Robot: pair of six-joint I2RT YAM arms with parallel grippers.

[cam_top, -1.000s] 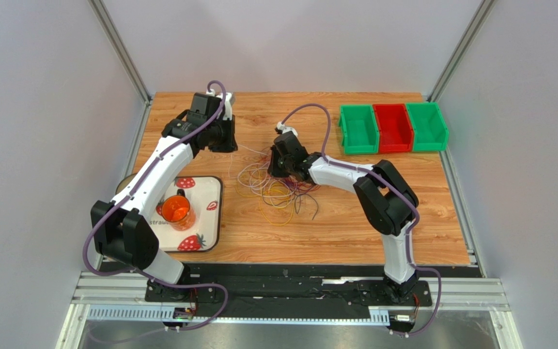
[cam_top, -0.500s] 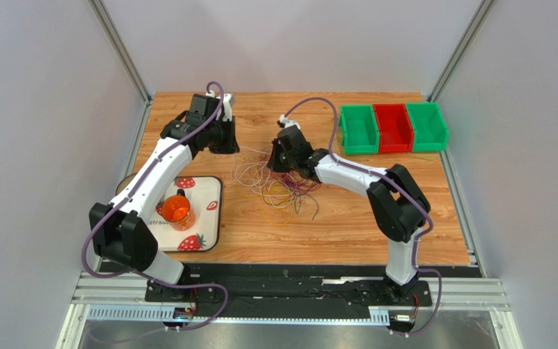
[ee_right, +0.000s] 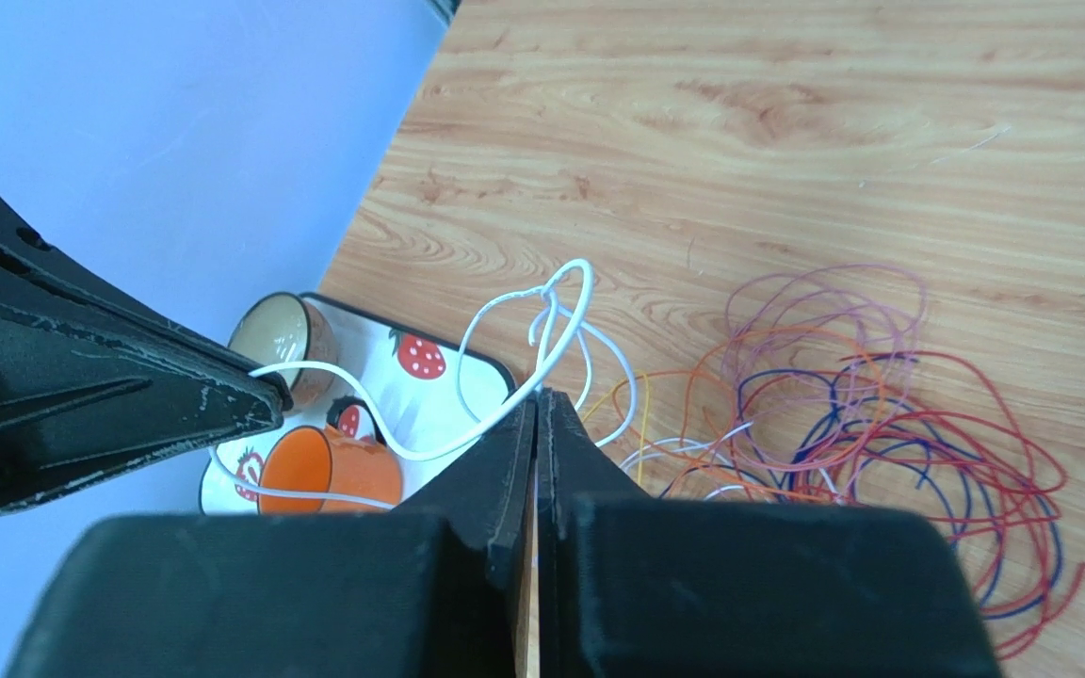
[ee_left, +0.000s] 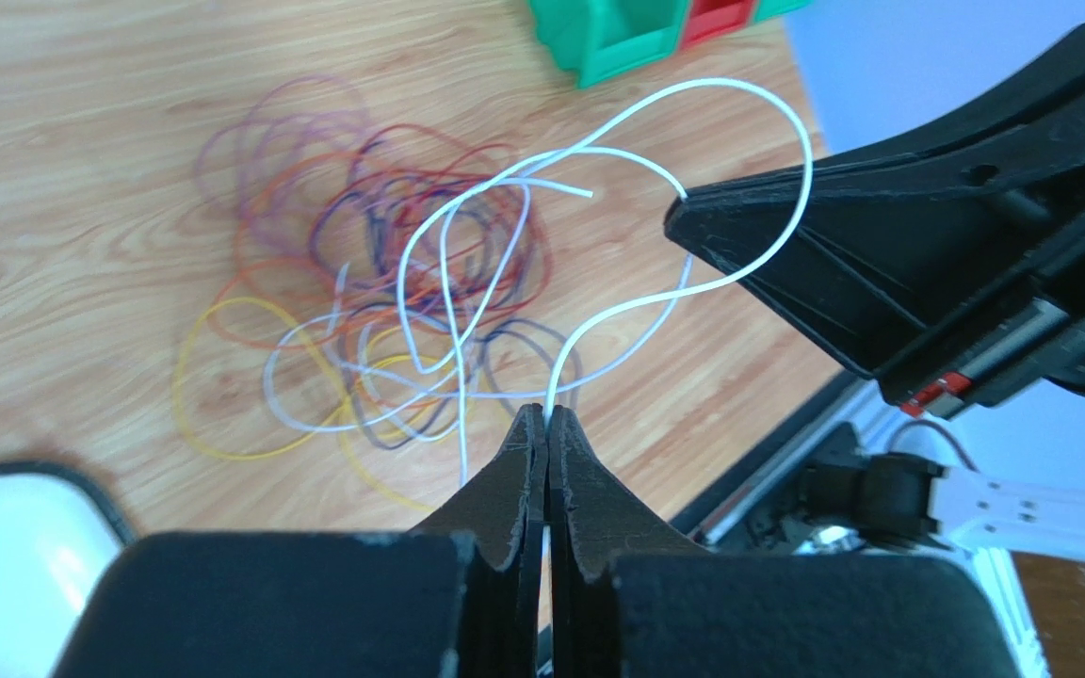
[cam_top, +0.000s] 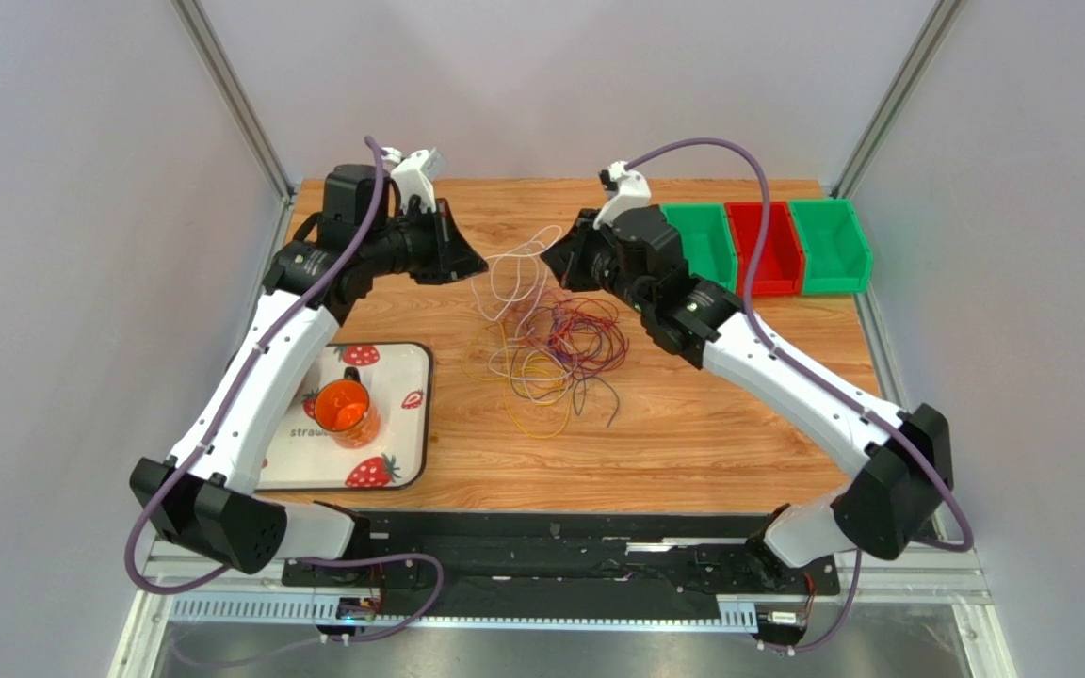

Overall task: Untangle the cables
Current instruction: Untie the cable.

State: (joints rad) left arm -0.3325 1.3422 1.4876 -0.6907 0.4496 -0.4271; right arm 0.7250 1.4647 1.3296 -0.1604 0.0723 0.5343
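Both arms have just lifted, so a white cable (ee_left: 633,300) now hangs strung between them above the far edge of the tangle of cables (cam_top: 563,346) on the counter (cam_top: 732,452). The left jaws and right jaws are each pressed together, pinching it. I'd say it's coming free, though its loops trail into the tangle.

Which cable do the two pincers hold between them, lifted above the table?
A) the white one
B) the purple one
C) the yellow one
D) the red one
A: the white cable runs into the closed tips of the left pincer and also into the closed tips of the right pincer, while the coloured cables lie on the table.
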